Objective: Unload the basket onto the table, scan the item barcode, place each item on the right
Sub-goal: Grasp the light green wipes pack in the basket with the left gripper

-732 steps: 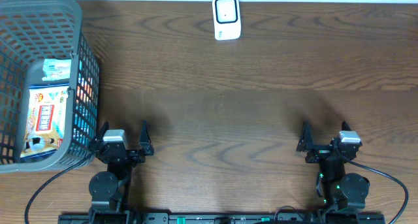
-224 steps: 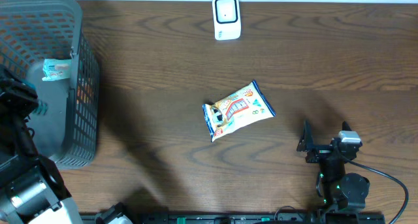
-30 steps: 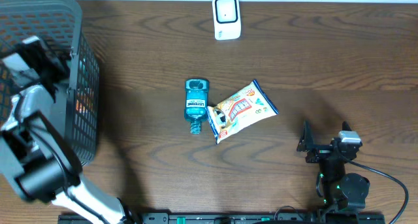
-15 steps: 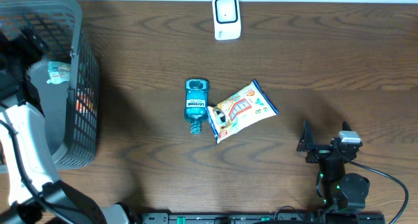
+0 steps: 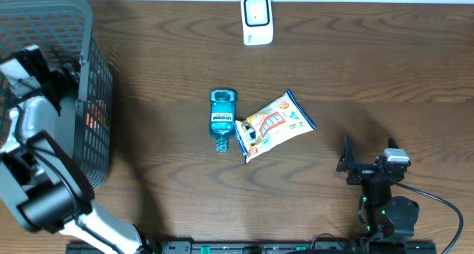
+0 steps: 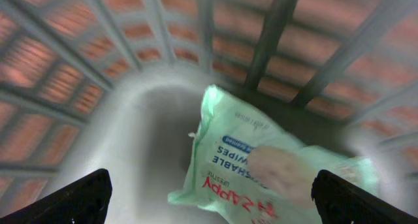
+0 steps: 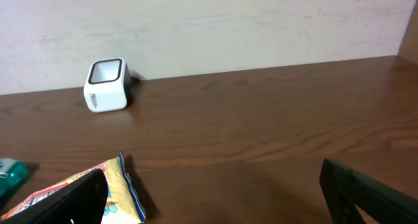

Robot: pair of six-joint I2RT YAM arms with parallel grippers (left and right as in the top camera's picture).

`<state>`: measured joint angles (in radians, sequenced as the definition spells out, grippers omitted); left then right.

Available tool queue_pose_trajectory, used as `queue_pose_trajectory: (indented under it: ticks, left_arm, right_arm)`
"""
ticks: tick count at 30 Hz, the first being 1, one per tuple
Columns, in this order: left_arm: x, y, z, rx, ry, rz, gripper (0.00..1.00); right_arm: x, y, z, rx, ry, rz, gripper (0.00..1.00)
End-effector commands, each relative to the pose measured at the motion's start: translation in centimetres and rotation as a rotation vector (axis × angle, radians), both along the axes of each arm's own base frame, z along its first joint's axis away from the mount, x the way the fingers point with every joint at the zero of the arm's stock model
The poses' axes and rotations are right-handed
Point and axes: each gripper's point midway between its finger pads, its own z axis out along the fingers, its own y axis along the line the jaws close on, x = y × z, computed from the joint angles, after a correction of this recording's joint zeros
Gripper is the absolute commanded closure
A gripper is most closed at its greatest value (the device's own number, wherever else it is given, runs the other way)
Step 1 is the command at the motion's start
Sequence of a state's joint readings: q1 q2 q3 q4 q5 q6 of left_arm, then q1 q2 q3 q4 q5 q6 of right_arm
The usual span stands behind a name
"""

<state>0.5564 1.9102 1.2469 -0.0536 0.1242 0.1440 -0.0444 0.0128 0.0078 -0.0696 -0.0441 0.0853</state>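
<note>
basket — grey plastic lattice | wipes pack — soft, crinkled green

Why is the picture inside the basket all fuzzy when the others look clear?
Left wrist view: the camera seems very close, so the basket bars are soft and the wipes have a pale washed-out patch. Overhead view: sharp, with the bottle and bag crisp and soft shadows on the table. Right wrist view: clear, the scanner easy to see.
</note>
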Motion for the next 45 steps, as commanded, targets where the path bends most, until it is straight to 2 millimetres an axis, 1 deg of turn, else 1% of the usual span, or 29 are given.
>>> queue_pose_trajectory:
  ticks: [1, 6, 10, 15, 16, 17, 18, 19, 23, 25, 26, 28, 30, 32, 34, 35, 37, 38, 39, 40, 42, 45]
  left_arm:
    - [0.5, 0.4, -2.4, 0.055, 0.048, -0.079, 0.02]
    - [2.0, -1.1, -4.8, -0.02, 0.004, -0.161, 0.02]
    - [2.2, -1.7, -6.2, -0.028, 0.015, -0.217, 0.02]
    - [2.1, -1.8, -6.5, -0.02, 0.023, -0.234, 0.01]
    - [2.1, -1.8, -6.5, -0.023, 0.026, -0.234, 0.07]
    - [2.0, -1.9, -6.6, -0.026, 0.031, -0.235, 0.18]
    - [1.9, -2.0, -6.7, -0.032, 0.037, -0.235, 0.26]
    - [1.8, -2.1, -6.8, -0.036, 0.042, -0.235, 0.32]
    - [1.0, -2.5, -7.6, -0.066, 0.078, -0.234, 0.71]
    - [0.7, -2.7, -7.9, -0.077, 0.09, -0.231, 0.89]
    - [0.6, -2.8, -8.0, -0.08, 0.094, -0.231, 0.92]
    - [0.5, -2.8, -8.1, -0.085, 0.099, -0.231, 0.93]
    - [0.6, -2.7, -7.6, -0.098, 0.085, -0.205, 0.93]
    - [0.8, -2.4, -6.4, -0.113, 0.053, -0.165, 0.93]
    - [1.2, -1.7, -4.2, -0.097, 0.004, -0.121, 0.93]
    - [1.4, -1.3, -2.8, -0.083, -0.026, -0.105, 0.93]
    - [1.5, -0.4, 0.8, -0.038, -0.093, -0.062, 0.93]
    - [1.5, 0.0, 2.9, -0.006, -0.128, -0.044, 0.93]
    - [1.4, 0.2, 5.2, 0.026, -0.165, -0.041, 0.93]
    - [1.3, 0.3, 7.1, 0.054, -0.194, -0.034, 0.92]
    - [0.9, 0.3, 10.3, 0.096, -0.244, -0.026, 0.93]
    - [0.2, -0.1, 14.1, 0.136, -0.305, -0.028, 0.93]
  right_arm:
    - [0.0, -0.3, -0.2, -0.016, 0.004, -0.012, 0.01]
    - [0.0, -0.3, -0.1, -0.016, 0.004, -0.012, 0.01]
    - [0.0, -0.3, -0.1, -0.016, 0.004, -0.012, 0.01]
    - [0.0, -0.3, -0.2, -0.016, 0.004, -0.012, 0.01]
    - [0.0, -0.3, -0.1, -0.016, 0.004, -0.012, 0.01]
    - [0.0, -0.2, -0.2, -0.016, 0.004, -0.011, 0.01]
    - [0.0, -0.3, -0.1, -0.016, 0.004, -0.012, 0.01]
    - [0.0, -0.3, -0.1, -0.016, 0.004, -0.012, 0.01]
    - [0.0, -0.3, -0.2, -0.016, 0.004, -0.012, 0.01]
    - [0.0, -0.3, -0.2, -0.016, 0.004, -0.012, 0.01]
    - [0.0, -0.3, -0.2, -0.016, 0.004, -0.012, 0.01]
    - [0.0, -0.3, -0.1, -0.016, 0.004, -0.012, 0.01]
    - [0.0, -0.3, -0.2, -0.016, 0.004, -0.012, 0.01]
    - [0.0, -0.3, -0.2, -0.016, 0.004, -0.012, 0.01]
    - [0.0, -0.3, -0.2, -0.016, 0.004, -0.012, 0.01]
    - [0.0, -0.3, -0.2, -0.016, 0.004, -0.012, 0.01]
    - [0.0, -0.3, -0.1, -0.016, 0.004, -0.012, 0.01]
    - [0.0, -0.2, -0.1, -0.016, 0.004, -0.011, 0.01]
    - [0.0, -0.3, -0.1, -0.016, 0.004, -0.012, 0.01]
    - [0.0, -0.3, -0.2, -0.016, 0.004, -0.012, 0.01]
    - [0.0, -0.3, -0.1, -0.016, 0.004, -0.012, 0.01]
    - [0.0, -0.3, -0.2, -0.016, 0.004, -0.012, 0.01]
